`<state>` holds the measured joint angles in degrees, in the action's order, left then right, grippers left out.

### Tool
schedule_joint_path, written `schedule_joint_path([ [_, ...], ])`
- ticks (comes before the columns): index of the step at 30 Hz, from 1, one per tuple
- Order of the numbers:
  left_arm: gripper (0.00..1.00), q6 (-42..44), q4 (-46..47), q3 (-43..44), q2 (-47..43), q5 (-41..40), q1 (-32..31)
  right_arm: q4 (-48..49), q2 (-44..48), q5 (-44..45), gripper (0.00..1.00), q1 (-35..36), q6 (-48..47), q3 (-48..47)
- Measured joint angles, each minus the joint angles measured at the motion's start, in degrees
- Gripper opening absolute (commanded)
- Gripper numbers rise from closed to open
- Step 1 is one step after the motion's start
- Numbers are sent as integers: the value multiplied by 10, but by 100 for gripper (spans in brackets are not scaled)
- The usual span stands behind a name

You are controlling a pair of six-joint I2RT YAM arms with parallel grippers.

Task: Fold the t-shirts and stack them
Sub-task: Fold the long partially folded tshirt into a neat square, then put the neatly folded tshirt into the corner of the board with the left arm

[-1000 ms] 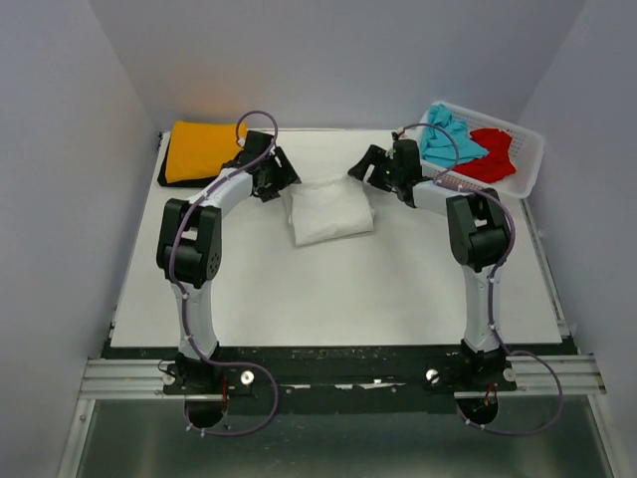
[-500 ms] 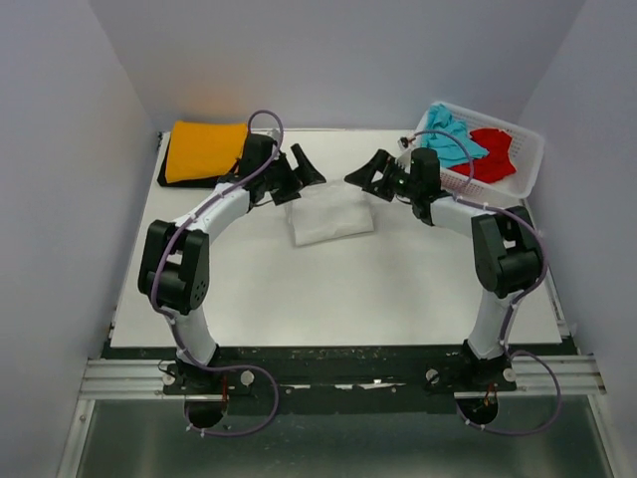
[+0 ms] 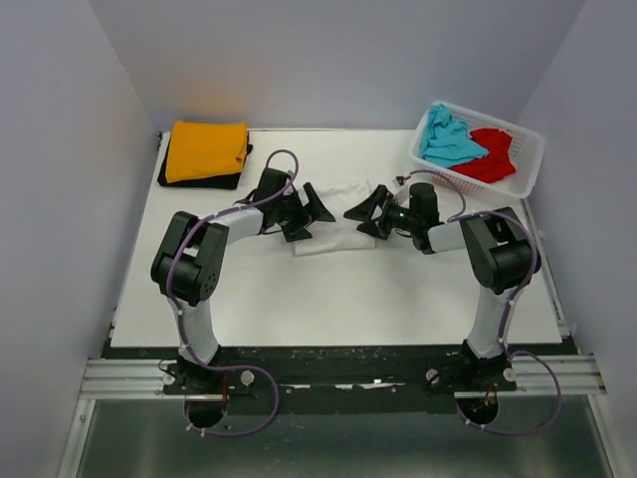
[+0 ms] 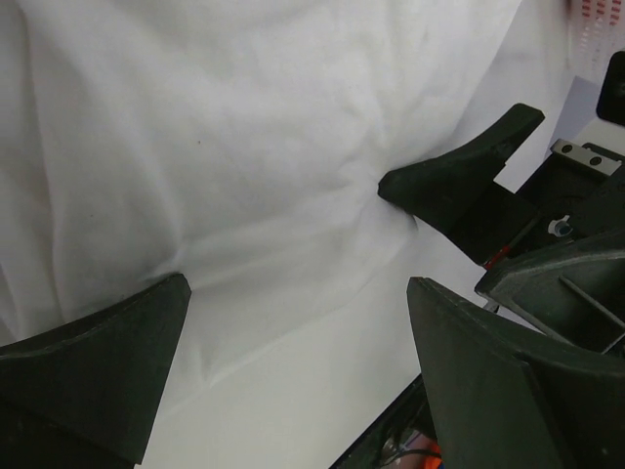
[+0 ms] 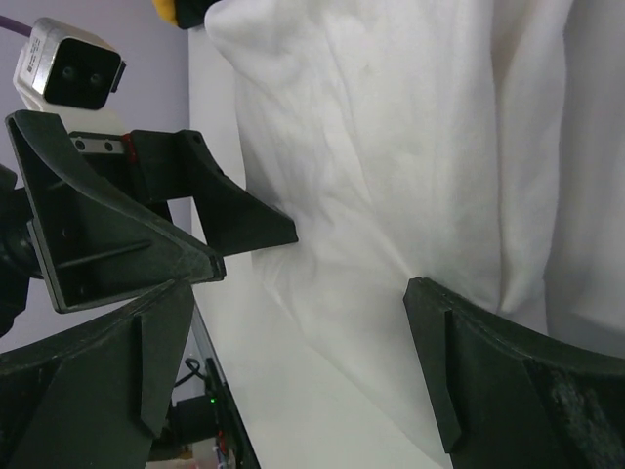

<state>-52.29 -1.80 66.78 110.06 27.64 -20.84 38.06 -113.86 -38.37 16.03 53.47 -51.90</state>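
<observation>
A folded white t-shirt lies at the table's middle; it also fills the left wrist view and the right wrist view. My left gripper is open, low at the shirt's near left edge, its jaws spread over cloth and table. My right gripper is open at the near right edge, facing the left one. A folded orange-yellow t-shirt lies on a black t-shirt at the back left. The turquoise t-shirt and the red t-shirt lie crumpled in the basket.
The white lattice basket stands at the back right corner. The white table has walls close on the left, right and back. The two grippers' fingers are near each other over the shirt's near edge.
Both grippers have moved from the shirt's far corners toward me and down to its near edge, staying open. The white shirt now lies flatter and partly hidden by them.
</observation>
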Motion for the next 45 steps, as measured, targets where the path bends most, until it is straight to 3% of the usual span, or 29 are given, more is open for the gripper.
schedule_joint_path([
  [8, 98, 2, 44, -139, -97, -2, -29, 24, 93, 0, 100, 8, 5, 137],
  [15, 99, 15, 28, -264, -224, -28, -98, -82, 247, 9, 100, 35, -42, 250],
  [23, 99, 60, -108, -252, -354, -160, -145, -275, 448, 125, 100, 35, -125, 222],
  [29, 95, 80, -163, -199, -315, -249, -112, -322, 471, 182, 100, 35, -155, 211],
  [35, 72, 106, -177, -143, -194, -250, -51, -357, 462, 186, 100, 35, -170, 211],
  [40, 49, 116, -176, -93, -127, -217, -60, -370, 465, 195, 100, 35, -176, 210],
  [42, 37, 119, -173, -82, -113, -209, -67, -378, 472, 202, 100, 35, -176, 210],
  [45, 9, 120, -171, -78, -103, -200, -80, -382, 485, 215, 100, 35, -179, 210],
])
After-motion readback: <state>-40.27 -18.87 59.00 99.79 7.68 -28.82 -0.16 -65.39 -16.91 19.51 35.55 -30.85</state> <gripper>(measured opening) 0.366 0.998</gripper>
